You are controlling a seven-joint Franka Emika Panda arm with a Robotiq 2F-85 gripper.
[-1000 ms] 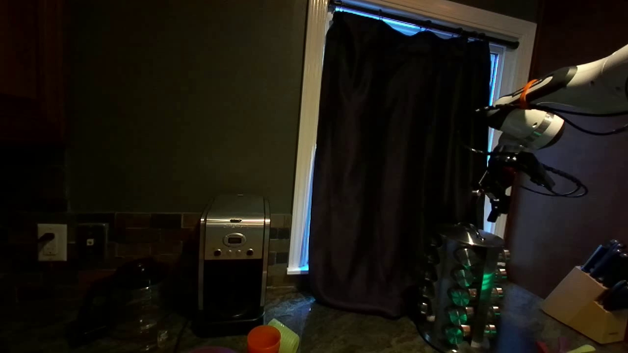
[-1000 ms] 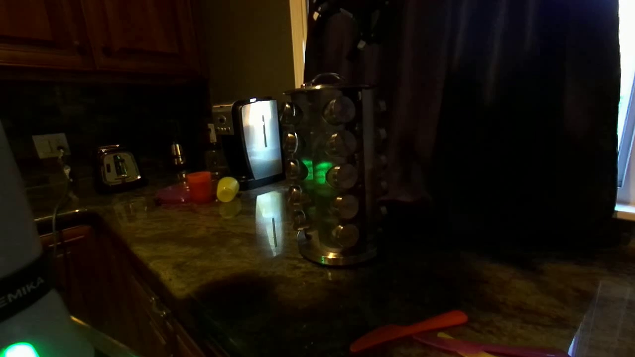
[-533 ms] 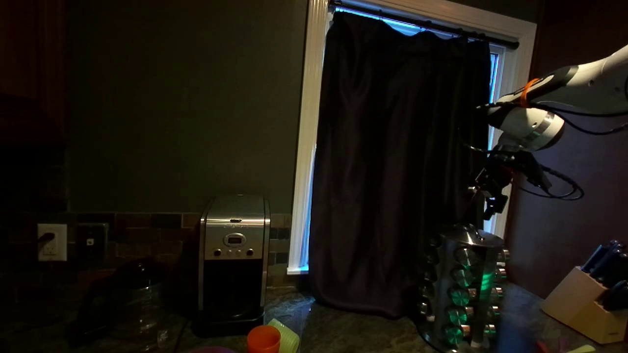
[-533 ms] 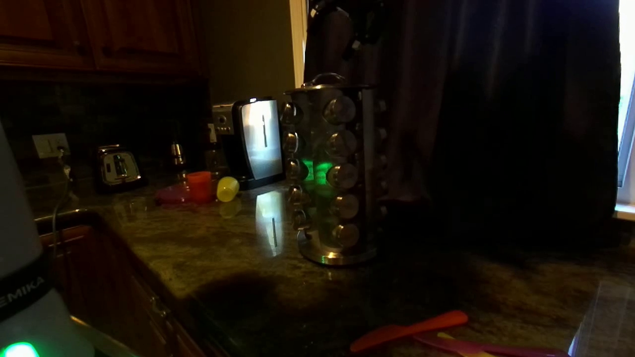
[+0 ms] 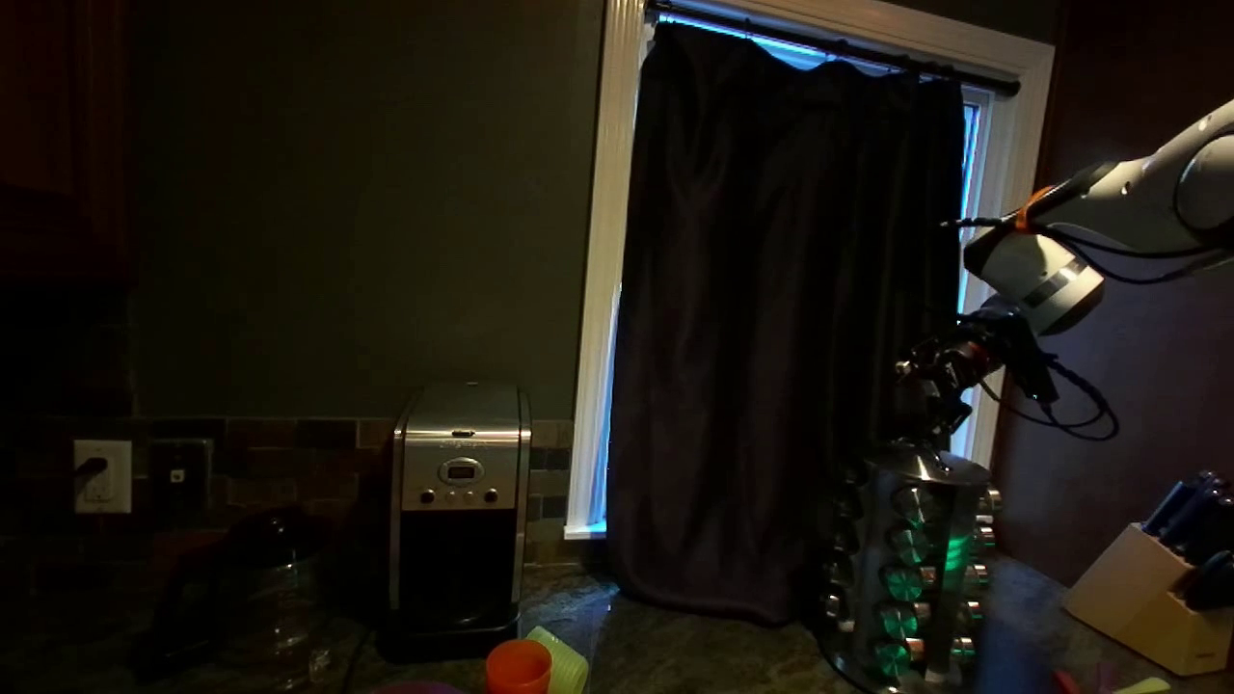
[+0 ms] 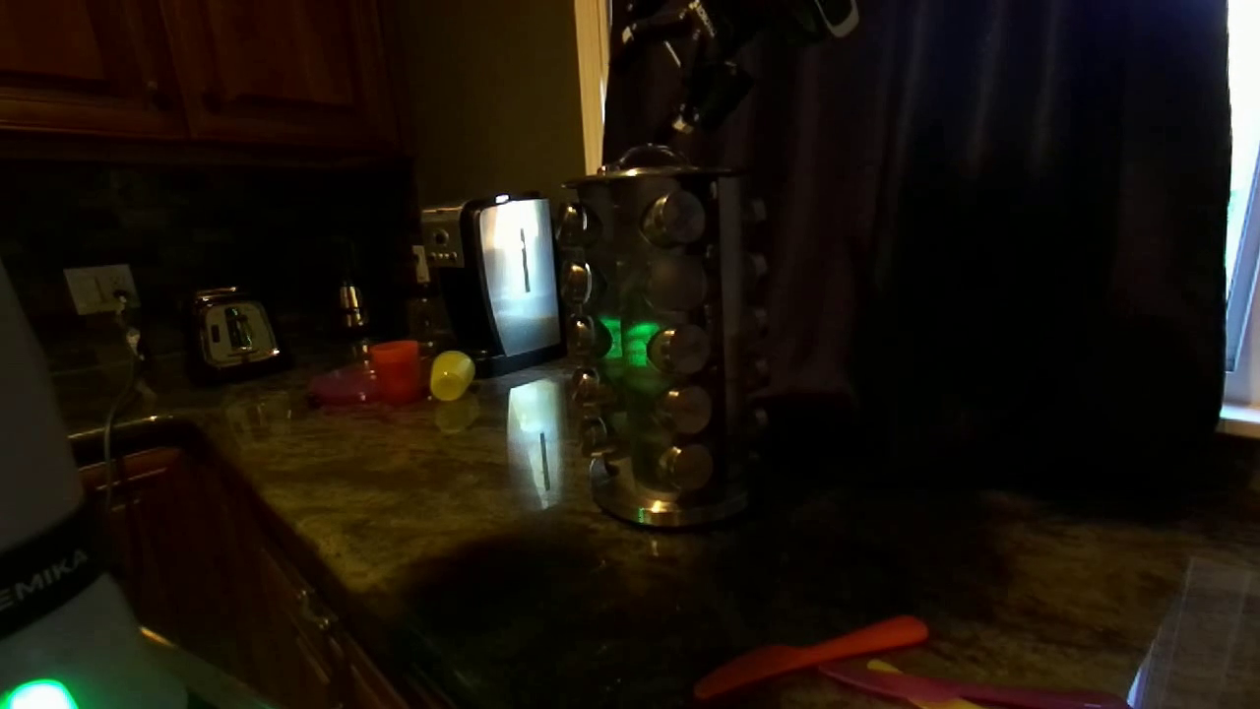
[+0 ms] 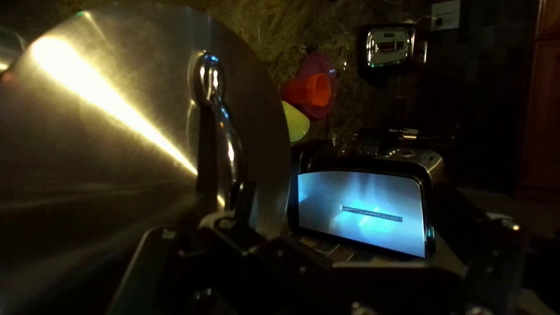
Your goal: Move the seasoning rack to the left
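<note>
Seasoning rack (image 6: 660, 345) stood upright on the counter (image 6: 453, 502), right of the coffee maker (image 6: 517, 281) in both exterior views, dark curtain (image 6: 935, 246) behind. Risk, as judged: an off-centre grip on its lid handle (image 7: 229, 148) could tilt or spin the tall tower; too long a leftward drag might strike coffee maker or yellow cup (image 6: 452, 376). Gripper (image 5: 930, 395) just above: fingers (image 7: 245, 203) spread wide, nothing held, one beside the handle; contact couldn't be told.
</note>
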